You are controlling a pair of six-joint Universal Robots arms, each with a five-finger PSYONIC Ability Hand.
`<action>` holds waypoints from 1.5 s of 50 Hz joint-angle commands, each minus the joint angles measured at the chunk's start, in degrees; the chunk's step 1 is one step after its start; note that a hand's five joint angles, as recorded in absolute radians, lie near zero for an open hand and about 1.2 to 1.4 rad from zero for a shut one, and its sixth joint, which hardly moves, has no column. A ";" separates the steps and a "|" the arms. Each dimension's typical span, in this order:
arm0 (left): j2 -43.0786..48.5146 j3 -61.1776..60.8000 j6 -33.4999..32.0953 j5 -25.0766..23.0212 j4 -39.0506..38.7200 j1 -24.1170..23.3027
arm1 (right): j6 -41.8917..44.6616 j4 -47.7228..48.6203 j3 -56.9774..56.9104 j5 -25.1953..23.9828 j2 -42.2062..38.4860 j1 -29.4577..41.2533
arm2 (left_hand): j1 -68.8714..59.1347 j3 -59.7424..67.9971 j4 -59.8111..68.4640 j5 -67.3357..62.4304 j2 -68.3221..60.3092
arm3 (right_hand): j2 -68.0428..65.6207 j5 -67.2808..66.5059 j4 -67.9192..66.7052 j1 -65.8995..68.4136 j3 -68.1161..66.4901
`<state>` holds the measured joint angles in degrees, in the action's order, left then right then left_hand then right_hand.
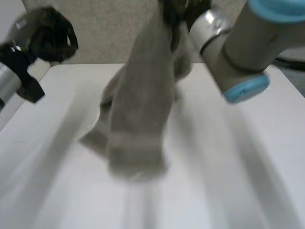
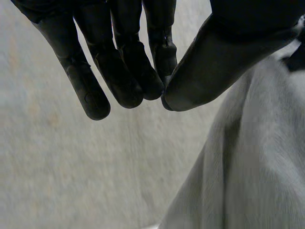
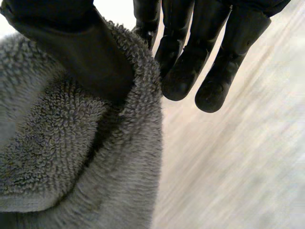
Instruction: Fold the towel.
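A grey terry towel [image 1: 143, 109] hangs in a long bunch above the white table [image 1: 238, 181], its lower end close to the tabletop. My right hand [image 1: 183, 9] holds its top end high at the far middle. In the right wrist view the thumb of the right hand [image 3: 81, 52] presses a fold of the towel [image 3: 71, 157] against the fingers [image 3: 214, 71]. My left hand [image 1: 47, 33] hovers at the far left, apart from the towel. In the left wrist view the left hand [image 2: 119, 71] has fingers and thumb drawn together on nothing, with the towel [image 2: 257, 167] hanging beside it.
A beige wall [image 1: 105, 33] stands behind the table's far edge. The right arm's grey joint with a light-blue cap [image 1: 245, 88] hangs over the far right of the table. Bare tabletop lies in front of the towel and to both sides.
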<state>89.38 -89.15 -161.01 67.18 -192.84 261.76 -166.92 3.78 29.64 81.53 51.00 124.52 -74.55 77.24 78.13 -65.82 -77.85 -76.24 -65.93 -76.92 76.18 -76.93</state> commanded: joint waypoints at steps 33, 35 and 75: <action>17.67 -18.87 -15.91 3.75 -7.29 -9.69 | 10.30 -5.53 55.16 -6.19 15.97 -3.67 | 52.73 -55.41 -56.31 54.00 56.03 | -3.76 -4.07 -3.08 3.82 -3.07; 17.67 -18.43 -15.91 3.75 -7.29 -9.87 | 10.38 -5.71 57.38 -7.61 17.64 -3.76 | 52.73 -55.42 -56.31 54.00 56.03 | -3.76 -4.07 -3.08 3.82 -3.07; 35.86 5.30 -16.35 7.70 -6.41 -10.83 | 13.32 -25.24 52.64 -24.93 26.71 -21.60 | 53.91 -56.59 -57.49 55.18 57.21 | 66.24 65.93 66.92 -66.18 66.93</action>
<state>121.26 -87.95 -177.27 74.47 -199.70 251.12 -139.81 -29.42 86.66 54.94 80.52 102.62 -22.60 23.69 23.27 -10.35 -23.07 -14.17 -3.41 -14.72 13.60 -14.05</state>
